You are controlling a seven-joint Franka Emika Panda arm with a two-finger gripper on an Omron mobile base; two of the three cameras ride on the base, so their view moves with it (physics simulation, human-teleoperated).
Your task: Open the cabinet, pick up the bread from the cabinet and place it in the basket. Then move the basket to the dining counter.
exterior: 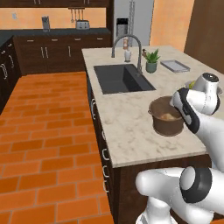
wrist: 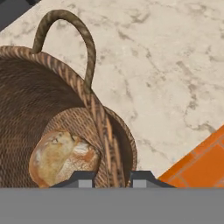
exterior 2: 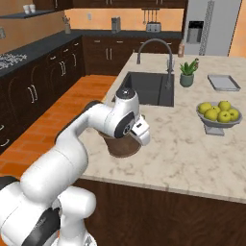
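The basket [wrist: 48, 109] stands on the dining counter [exterior: 127, 122] near its front edge, the bread [wrist: 61, 157] inside. The gripper [wrist: 111, 177] is clenched astride the woven rim, apparently pinching the wall. Judged light, stiff wickerwork; the rim offers purchase, though the thin loop handle may flex.

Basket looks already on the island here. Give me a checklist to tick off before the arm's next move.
1. Bread inside basket: ok.
2. Basket on dining counter: ok, it stands on the pale top near the front edge, short of the sink.
3. Gripper shut on the basket wall: ok, one of the fingers sits inside the rim, the other outside.
4. Basket upright: ok.
5. Basket resting fully, not lifted: cannot tell.
6. Fruit bowl apart from basket: ok.
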